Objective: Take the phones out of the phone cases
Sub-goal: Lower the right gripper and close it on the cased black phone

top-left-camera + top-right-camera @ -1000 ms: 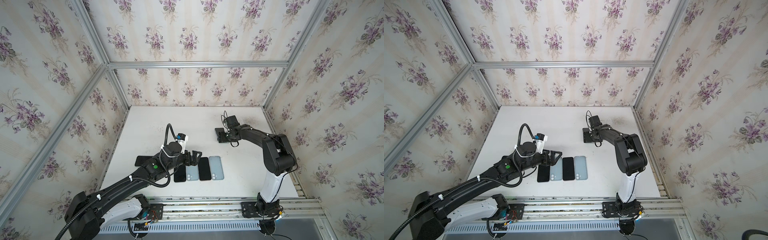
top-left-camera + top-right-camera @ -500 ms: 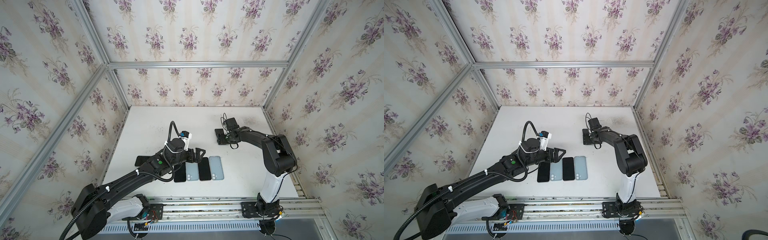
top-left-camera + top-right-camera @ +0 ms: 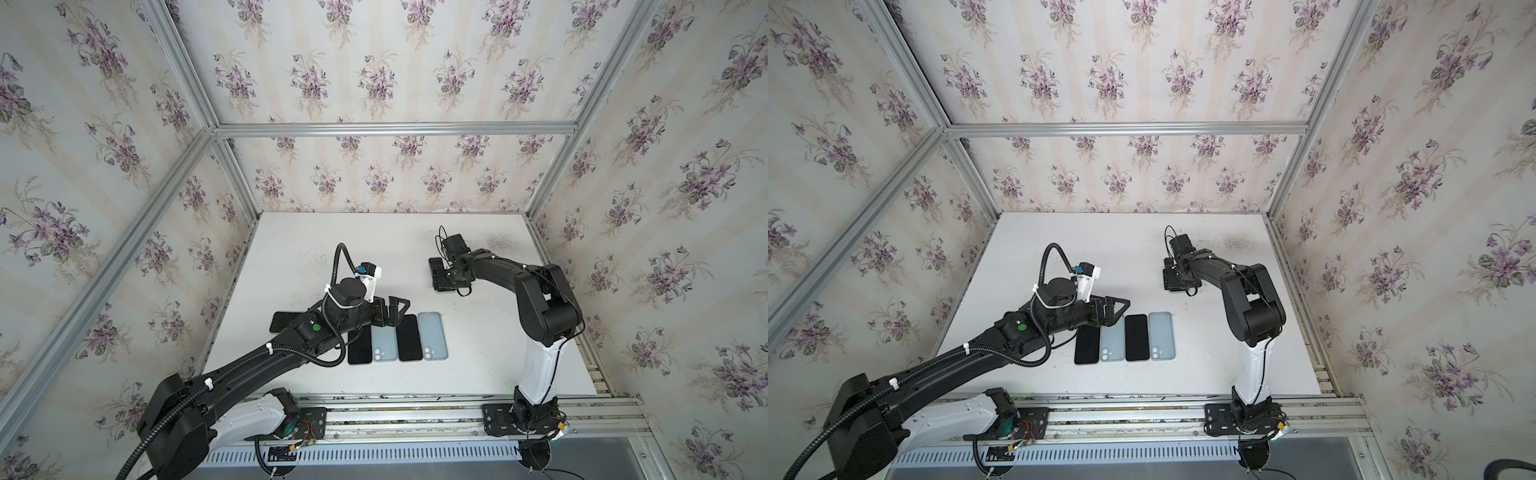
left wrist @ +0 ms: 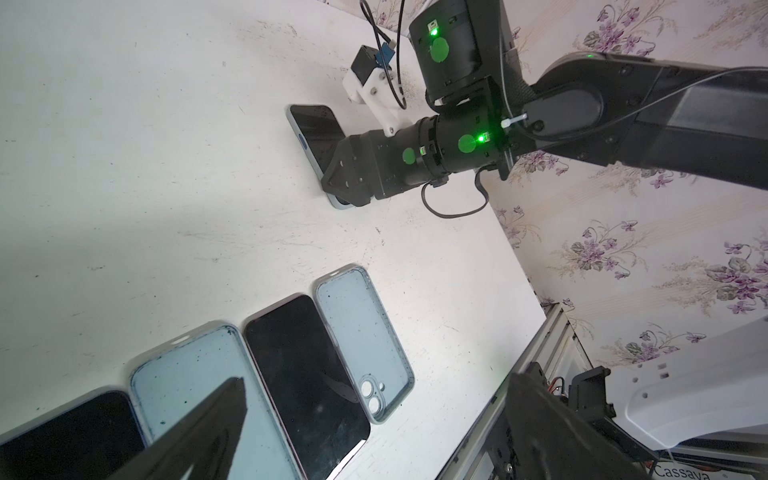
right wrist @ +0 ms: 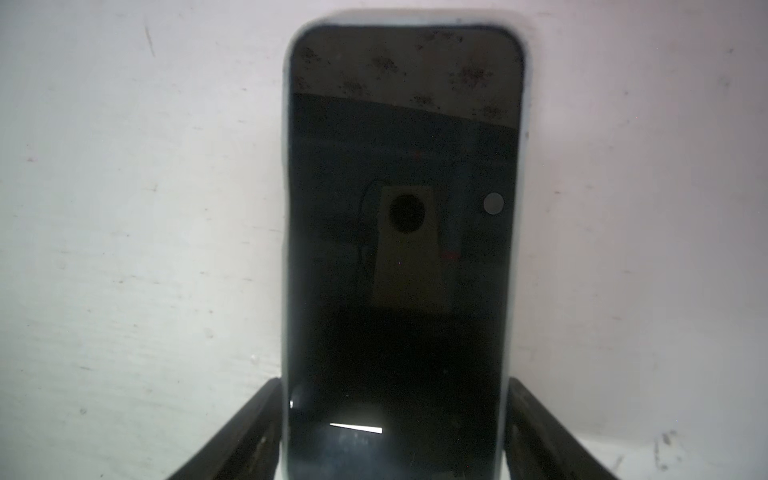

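A black-screened phone in a pale blue phone case lies flat on the white table, behind the middle. In both top views the right gripper is low over it. In the right wrist view, the right gripper is shut on the cased phone, with its fingers pressed against the two long edges. The left wrist view shows the same phone under the right gripper. The left gripper hangs open over the front row, holding nothing.
Near the front edge lies a row: black phone, empty blue case, black phone, empty blue case. Another dark phone lies left, partly under the left arm. Aluminium rails border the front.
The left arm has stretched a little further right over the front row, its gripper still wide open. The right arm and the cased phone have moved slightly.
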`<state>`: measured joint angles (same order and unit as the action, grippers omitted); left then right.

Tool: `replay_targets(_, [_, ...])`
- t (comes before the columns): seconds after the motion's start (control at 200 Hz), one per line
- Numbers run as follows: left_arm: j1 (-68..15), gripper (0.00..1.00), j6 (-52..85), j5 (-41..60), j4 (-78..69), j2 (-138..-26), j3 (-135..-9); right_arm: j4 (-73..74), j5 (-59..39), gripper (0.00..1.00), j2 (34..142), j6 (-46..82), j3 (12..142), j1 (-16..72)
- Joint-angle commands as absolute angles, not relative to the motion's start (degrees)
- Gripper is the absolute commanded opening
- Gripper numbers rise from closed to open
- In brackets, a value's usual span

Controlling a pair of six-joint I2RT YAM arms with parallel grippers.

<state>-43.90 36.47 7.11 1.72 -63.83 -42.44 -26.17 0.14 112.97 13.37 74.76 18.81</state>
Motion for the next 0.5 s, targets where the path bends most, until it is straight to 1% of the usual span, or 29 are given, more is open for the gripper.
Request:
replay_targets(0.0, [-43.86,1.00,36.31,7.29,0.00,-63.44,-42.11,-28.64,0.68,0.84,114.41,13.45,77.68,19.14])
replay_targets(0.265, [-43.85,1.00,36.15,7.46,0.00,-63.02,-41.66,-31.94,2.74,0.91,118.54,12.71,81.66,19.25])
replay_targets(0.425, [-43.86,1.00,36.00,7.37,0.00,-62.85,-41.34,-32.24,3.90,0.92,119.52,12.60,81.36,19.42])
replay_targets(0.495, [-43.86,1.00,36.10,7.44,0.00,-62.77,-41.36,-32.99,4.88,0.89,120.03,12.23,82.05,19.86])
